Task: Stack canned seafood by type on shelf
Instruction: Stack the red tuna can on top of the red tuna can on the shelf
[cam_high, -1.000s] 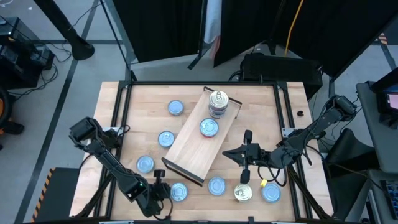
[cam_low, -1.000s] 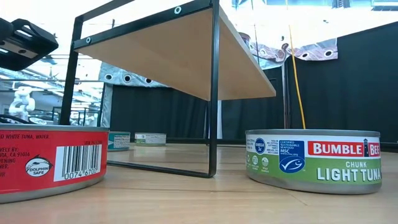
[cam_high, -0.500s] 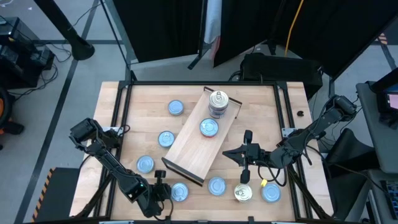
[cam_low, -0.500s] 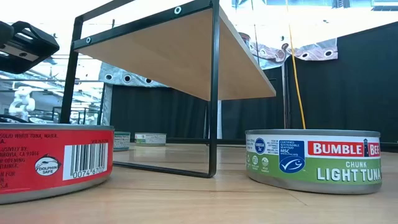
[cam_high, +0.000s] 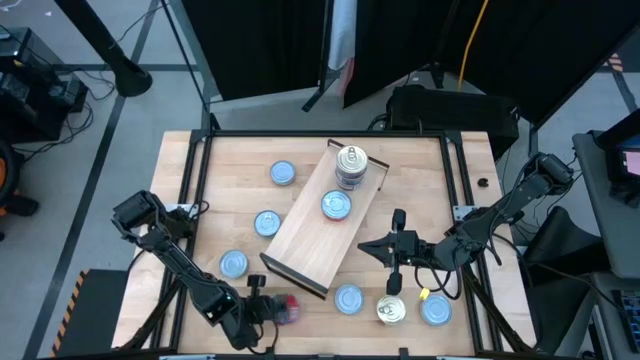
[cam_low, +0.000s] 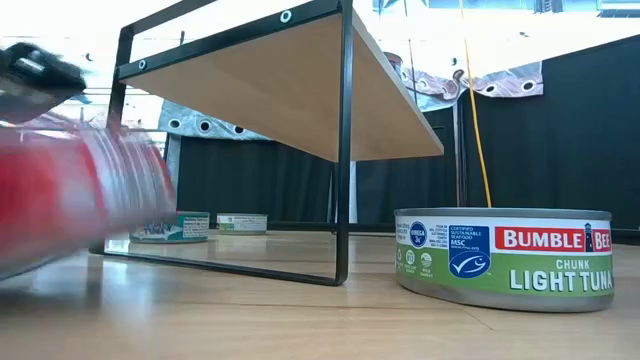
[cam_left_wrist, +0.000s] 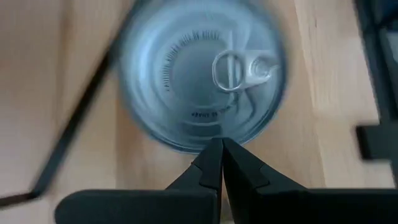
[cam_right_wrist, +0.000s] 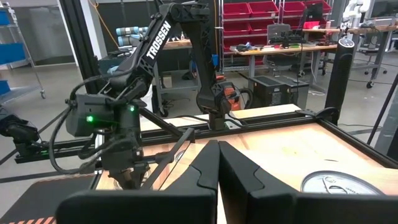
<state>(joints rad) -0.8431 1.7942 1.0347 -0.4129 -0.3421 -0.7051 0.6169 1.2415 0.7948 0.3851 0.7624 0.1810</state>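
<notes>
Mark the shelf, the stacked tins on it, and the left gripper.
shelf (cam_high: 310, 235), high view, bare wood mid-board.
stacked tins (cam_high: 350, 160), high view, top tin's lid.
left gripper (cam_left_wrist: 221, 149), left wrist view, shut fingertips at a tin's rim.

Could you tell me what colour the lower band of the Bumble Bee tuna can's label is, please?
Green with white lettering, below a white and red upper band on the Bumble Bee tuna can; the low view shows it best.

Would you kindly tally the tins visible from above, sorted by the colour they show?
Blue-topped tins: 6
Silver or cream tops: 2
Tipped tin showing red: 1
Total: 9
</notes>
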